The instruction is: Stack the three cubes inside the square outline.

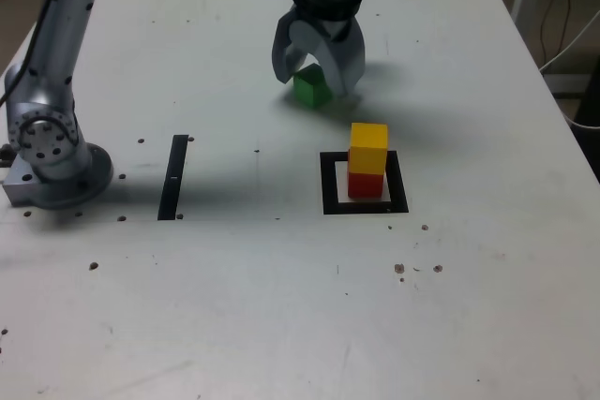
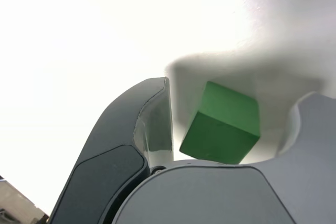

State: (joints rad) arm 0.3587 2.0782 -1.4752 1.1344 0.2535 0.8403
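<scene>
White tabletop point(image 1: 234, 306) carries the green cube point(image 1: 312, 89) between the gripper's point(image 1: 317, 81) parted jaws (not yet clamped).

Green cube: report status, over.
Gripper open, jaws straddling small green cube on white table. Yellow cube stacked on red cube inside black square outline. Nothing obstructing.

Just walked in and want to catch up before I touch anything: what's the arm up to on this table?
The robot arm is building a cube stack. A yellow cube already sits on a red cube inside the black square outline on the white table. The gripper is down over the green cube, farther back on the table, one jaw on each side of it. The wrist view shows gaps between the cube and the jaws, so it is not gripped yet. A black strip lies unused nearby.
</scene>
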